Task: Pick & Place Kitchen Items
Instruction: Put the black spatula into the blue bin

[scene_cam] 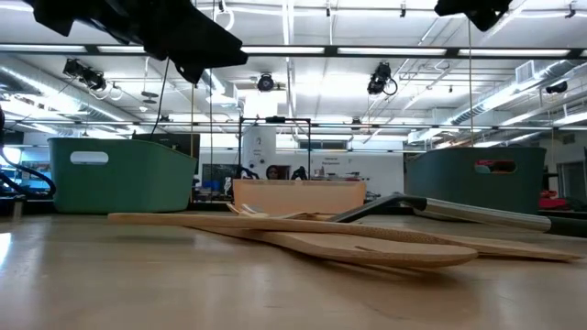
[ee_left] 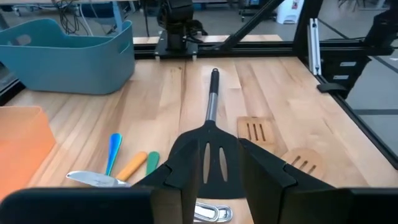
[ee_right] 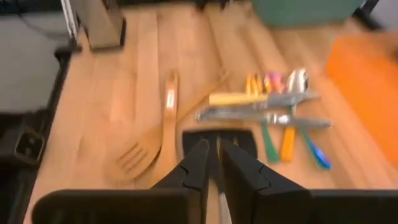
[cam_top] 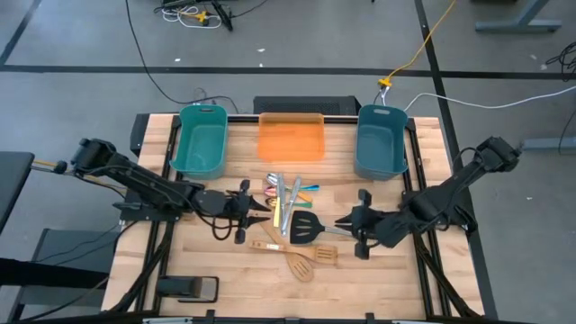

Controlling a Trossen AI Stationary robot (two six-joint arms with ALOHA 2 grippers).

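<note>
The kitchen items lie in a loose heap at the table's middle. Silver cutlery and coloured-handled pieces (cam_top: pixel 288 193) lie toward the far side, and pale wooden spatulas (cam_top: pixel 301 258) lie nearer. A black turner (cam_top: pixel 306 229) lies flat with its handle (ee_left: pixel 211 102) pointing right. My left gripper (cam_top: pixel 266 212) is open above the table just left of the heap, and the turner's head (ee_left: pixel 214 163) shows between its fingers. My right gripper (cam_top: pixel 345 222) hovers over the handle's end, its fingers a narrow gap apart. Both are raised and empty.
Two teal tubs (cam_top: pixel 202 139) (cam_top: pixel 380 142) and an orange tray (cam_top: pixel 291 137) between them stand along the far edge. In the low view a wooden spatula (scene_cam: pixel 367 246) and the turner's handle (scene_cam: pixel 477 214) lie on the tabletop. Bare wood lies near the front edge.
</note>
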